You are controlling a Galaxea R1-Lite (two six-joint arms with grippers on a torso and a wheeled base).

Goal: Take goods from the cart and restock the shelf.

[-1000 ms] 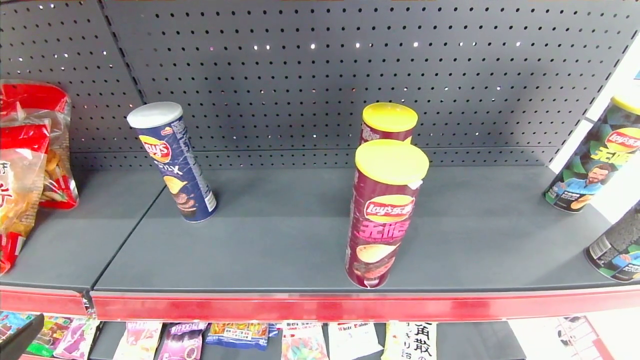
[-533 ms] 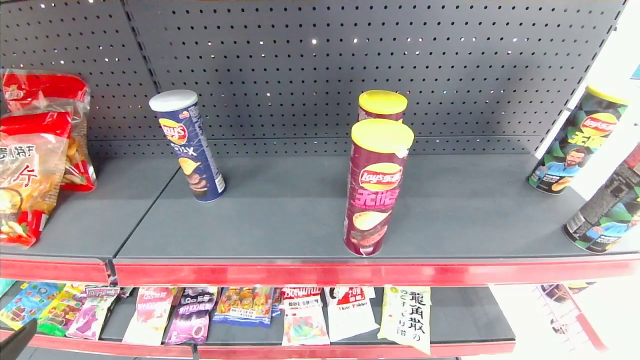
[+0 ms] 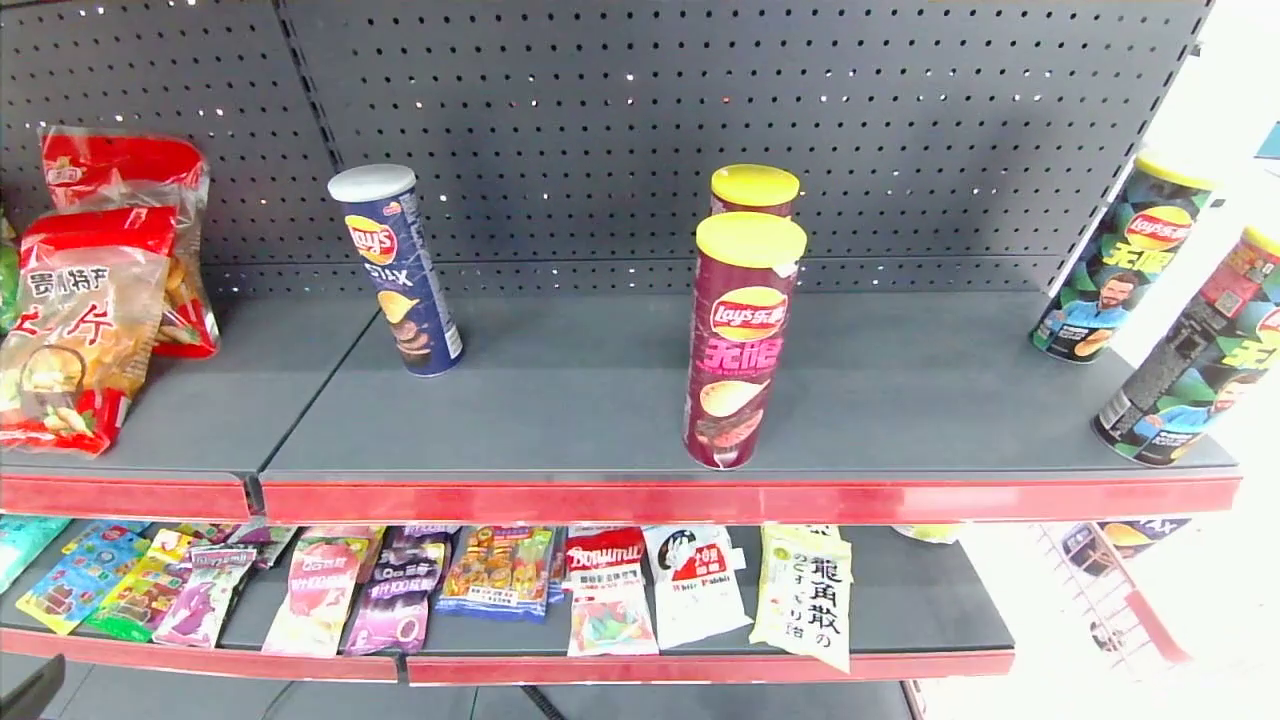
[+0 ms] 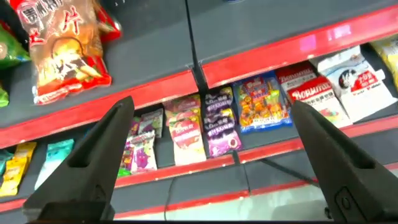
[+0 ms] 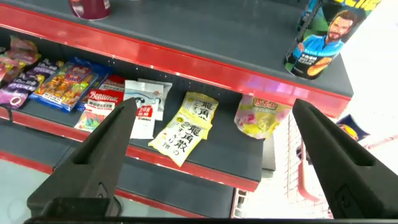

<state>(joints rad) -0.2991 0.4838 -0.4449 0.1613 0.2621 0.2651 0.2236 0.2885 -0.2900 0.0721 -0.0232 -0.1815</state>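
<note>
The grey upper shelf (image 3: 600, 400) carries a blue chip can (image 3: 396, 272), a maroon yellow-lidded can (image 3: 740, 340) near the front edge, and a second maroon can (image 3: 755, 188) right behind it. Two green-and-black cans (image 3: 1120, 262) (image 3: 1185, 362) stand at the shelf's right end; one green-and-black can (image 5: 323, 34) appears in the right wrist view. My left gripper (image 4: 211, 158) is open and holds nothing, in front of the lower shelf's candy packets (image 4: 217, 121). My right gripper (image 5: 211, 155) is also open with nothing in it, facing the lower shelf's right part.
Red snack bags (image 3: 90, 300) lean at the upper shelf's left end. Several flat packets (image 3: 610, 590) lie along the lower shelf (image 3: 930, 610). A yellow pouch (image 5: 260, 115) lies at that shelf's right end. A red-and-white wire frame (image 3: 1115, 600) stands at the lower right.
The whole head view has shifted: the shelf looks farther off and the lower shelf has come into view, so the camera moved. The cans keep their places on the shelf.
</note>
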